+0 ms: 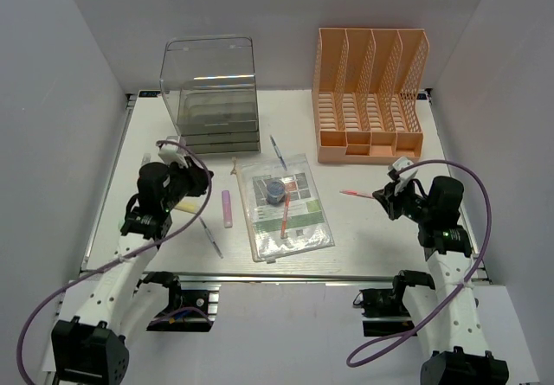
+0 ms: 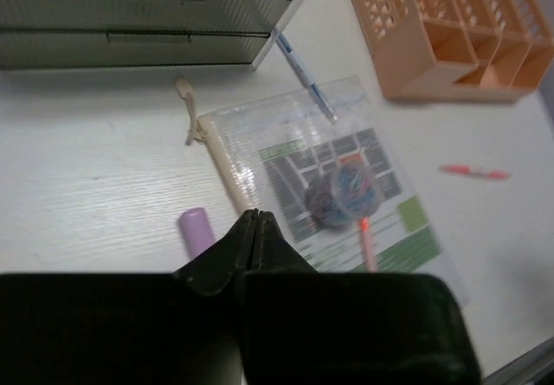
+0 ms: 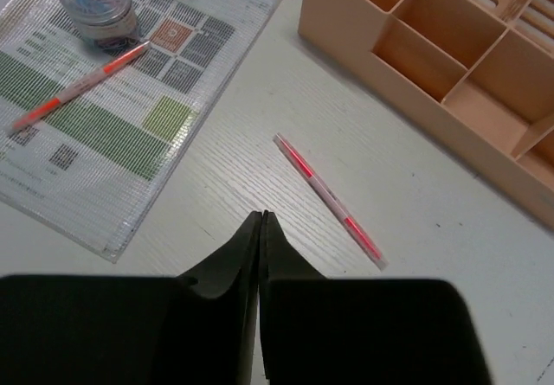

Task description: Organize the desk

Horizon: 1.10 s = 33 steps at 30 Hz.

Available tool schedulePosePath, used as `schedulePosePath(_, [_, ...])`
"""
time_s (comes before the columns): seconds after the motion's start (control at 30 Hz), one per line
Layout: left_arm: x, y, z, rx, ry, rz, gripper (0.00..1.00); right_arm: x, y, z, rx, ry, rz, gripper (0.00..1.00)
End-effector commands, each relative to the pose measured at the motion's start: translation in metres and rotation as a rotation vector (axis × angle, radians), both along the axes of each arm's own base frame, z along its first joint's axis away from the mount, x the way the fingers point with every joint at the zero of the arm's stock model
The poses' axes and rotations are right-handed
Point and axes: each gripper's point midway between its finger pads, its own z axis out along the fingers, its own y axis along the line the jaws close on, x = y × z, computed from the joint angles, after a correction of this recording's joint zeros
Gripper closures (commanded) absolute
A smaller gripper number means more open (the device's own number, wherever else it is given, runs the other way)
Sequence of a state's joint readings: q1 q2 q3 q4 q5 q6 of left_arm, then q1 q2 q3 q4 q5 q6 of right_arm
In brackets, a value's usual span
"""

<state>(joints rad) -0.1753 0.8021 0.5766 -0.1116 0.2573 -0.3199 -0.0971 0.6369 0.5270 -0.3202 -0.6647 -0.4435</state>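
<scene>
The white surface point(image 1: 372, 238) fills the middle of the overhead view, with a drawer box point(image 1: 210, 99) upper left and an orange rack point(image 1: 370, 91) upper right. The wrist views show the left tool point(image 2: 253, 219) and right tool point(image 3: 262, 221) pinched closed and empty, beside a purple tube point(image 2: 196, 229) and a red pen point(image 3: 329, 200).

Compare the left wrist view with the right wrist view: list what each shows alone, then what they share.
Left wrist only: the clear drawer box, a purple marker, a wooden stick, and the left gripper, shut. Right wrist only: the right gripper, shut. Both: the mesh pouch, the jar of clips on it, the loose red pen on the desk, and the orange rack.
</scene>
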Motion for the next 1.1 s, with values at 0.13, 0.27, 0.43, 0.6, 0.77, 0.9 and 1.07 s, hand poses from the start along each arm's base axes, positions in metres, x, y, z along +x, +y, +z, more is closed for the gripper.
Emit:
schedulePosePath(0.13, [0.042, 0.018, 0.031, -0.372, 0.126, 0.346, 0.72, 0.015, -0.009, 0.007, 0.033, 0.058, -0.098, 0.36])
schedulePosePath(0.27, [0.063, 0.026, 0.035, -0.619, 0.086, 0.48, 0.41, 0.017, -0.008, 0.003, 0.037, 0.097, -0.092, 0.36])
schedulePosePath(0.43, [0.093, 0.019, 0.01, -0.692, 0.138, 0.506, 0.36, 0.012, 0.0, 0.008, 0.041, 0.043, -0.039, 0.4])
schedulePosePath(0.6, [0.115, 0.021, 0.011, -0.732, 0.081, 0.52, 0.4, 0.007, 0.005, 0.007, 0.041, 0.019, -0.005, 0.5])
schedulePosePath(0.77, [0.132, 0.024, 0.01, -0.752, 0.028, 0.533, 0.4, 0.009, 0.005, 0.005, 0.033, 0.025, -0.004, 0.52])
schedulePosePath(0.9, [0.141, 0.025, 0.008, -0.765, -0.019, 0.526, 0.41, 0.008, 0.007, 0.002, 0.029, 0.023, 0.006, 0.53])
schedulePosePath(1.07, [0.154, 0.023, 0.004, -0.785, -0.045, 0.522, 0.42, 0.009, 0.007, 0.0, 0.025, 0.026, 0.007, 0.53])
